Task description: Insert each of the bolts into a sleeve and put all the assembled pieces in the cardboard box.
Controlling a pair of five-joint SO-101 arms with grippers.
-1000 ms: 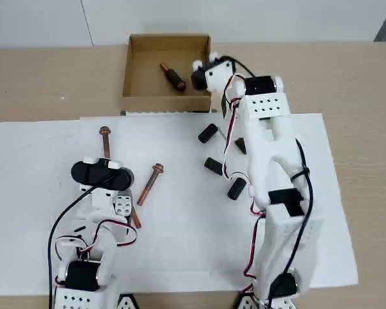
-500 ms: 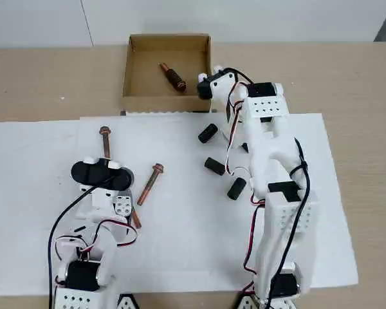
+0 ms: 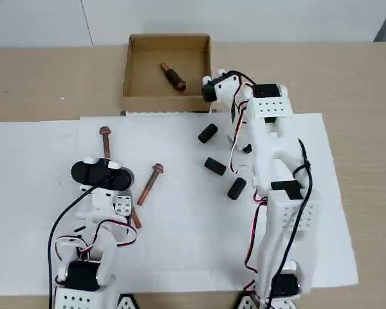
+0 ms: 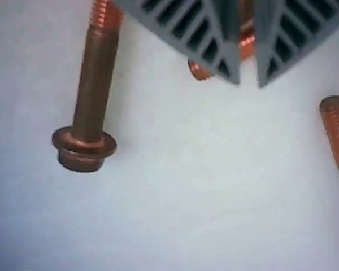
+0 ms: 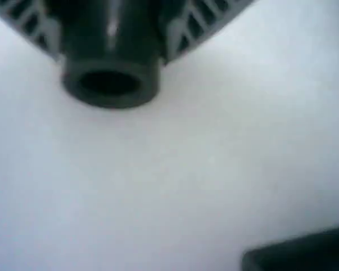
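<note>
The right gripper (image 5: 110,34) is clamped on a black sleeve (image 5: 110,84), one finger (image 5: 22,22) on each side, and the sleeve's open bore is turned back toward the wrist camera with white paper (image 3: 193,257) below it. Behind it the right arm (image 3: 280,167) stretches from the near edge of the table (image 3: 360,77) up to the far edge of the paper, and its far end sits just beside the near right corner of the cardboard box (image 3: 167,102). The left gripper (image 4: 247,76) has its fingers (image 4: 214,39) drawn almost together, with only a slit between the tips. It hangs over a bolt (image 4: 198,69) that lies on the paper and crosses under one finger, so it does not look gripped. The left arm (image 3: 100,193) is folded tight over its base at the near left. Two more bolts lie to the left: one (image 3: 105,141) runs near to far with its head at the far end, the other (image 3: 150,184) slants with its head far and right. Three loose sleeves (image 3: 213,166) lie just left of the right arm. One assembled piece (image 3: 173,76) lies slantwise in the box, running far left to near right.
</note>
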